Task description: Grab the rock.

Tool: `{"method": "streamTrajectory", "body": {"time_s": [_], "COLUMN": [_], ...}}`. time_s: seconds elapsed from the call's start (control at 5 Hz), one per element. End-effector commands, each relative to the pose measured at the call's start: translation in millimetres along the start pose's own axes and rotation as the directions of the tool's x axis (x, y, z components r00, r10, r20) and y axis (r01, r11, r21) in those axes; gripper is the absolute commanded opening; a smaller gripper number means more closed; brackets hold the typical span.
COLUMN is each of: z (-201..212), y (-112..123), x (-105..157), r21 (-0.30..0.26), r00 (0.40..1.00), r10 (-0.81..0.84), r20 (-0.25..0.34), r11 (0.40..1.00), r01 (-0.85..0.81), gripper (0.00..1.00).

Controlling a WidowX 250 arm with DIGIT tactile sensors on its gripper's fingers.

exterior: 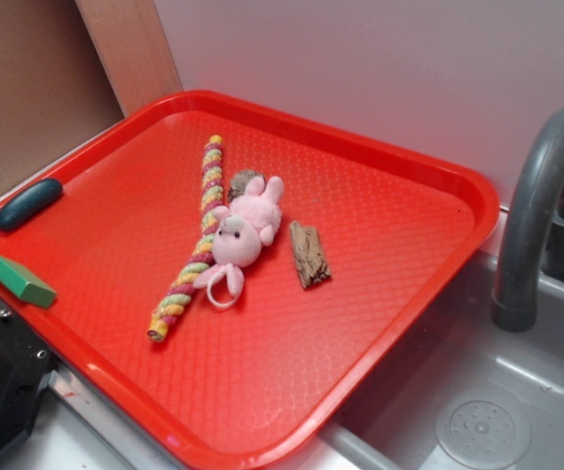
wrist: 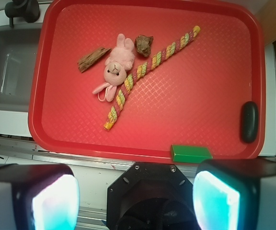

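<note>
Your end effector point(wrist: 137, 196) sits at the bottom of the wrist view, its two pale, glowing fingers point(wrist: 54, 201) spread wide apart with nothing between them, and both cut off by the lower edge. It hovers over the near rim of a red tray point(wrist: 205, 86), well apart from the toys. In the exterior view you only see a black piece of the robot at the lower left corner, too cropped to read. The rock point(wrist: 143, 44) lies near the middle of the tray's far half. From the wrist camera it is a small, rounded, mottled grey-brown lump, just beside the feet of a pink plush bunny point(wrist: 115, 67) and touching or nearly touching a twisted pink, yellow and green rope point(wrist: 150, 64). From the exterior camera the rock point(exterior: 244, 182) is mostly hidden behind the bunny, only its top showing. A flat brown bark chip point(wrist: 93, 59) lies on the bunny's other side. A green block point(wrist: 190, 153) rests on the tray's near rim, and a dark teal oval piece point(wrist: 249, 121) sits at the edge. A grey sink point(wrist: 8, 72) with a faucet point(exterior: 541, 211) adjoins the tray, partly cropped.
</note>
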State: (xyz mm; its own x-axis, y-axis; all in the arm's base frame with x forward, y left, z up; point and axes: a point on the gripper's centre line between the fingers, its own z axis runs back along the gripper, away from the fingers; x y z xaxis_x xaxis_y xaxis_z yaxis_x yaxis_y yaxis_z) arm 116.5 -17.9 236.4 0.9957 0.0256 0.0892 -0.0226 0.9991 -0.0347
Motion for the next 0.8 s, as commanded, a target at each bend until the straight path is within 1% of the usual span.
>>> {"method": "streamTrajectory", "body": {"time_s": [0.0,0.2,0.4,0.6], "z": [0,-9,-21,-53], "y": [0,-3,-1,9], "x": [0,15,52,92], "r21": [0.000,0.020,0.026,0.001], "r00": [1.000,1.000,0.999,0.995], "r10": [0.000,0.008,0.034,0.093], "r20": [0.000,0.002,0.017,0.025], "r11": [1.000,1.000,0.999,0.996], "r01": [0.000,-0.008,-0.035,-0.093], "gripper": [1.00,1.00,1.00,1.00]}}
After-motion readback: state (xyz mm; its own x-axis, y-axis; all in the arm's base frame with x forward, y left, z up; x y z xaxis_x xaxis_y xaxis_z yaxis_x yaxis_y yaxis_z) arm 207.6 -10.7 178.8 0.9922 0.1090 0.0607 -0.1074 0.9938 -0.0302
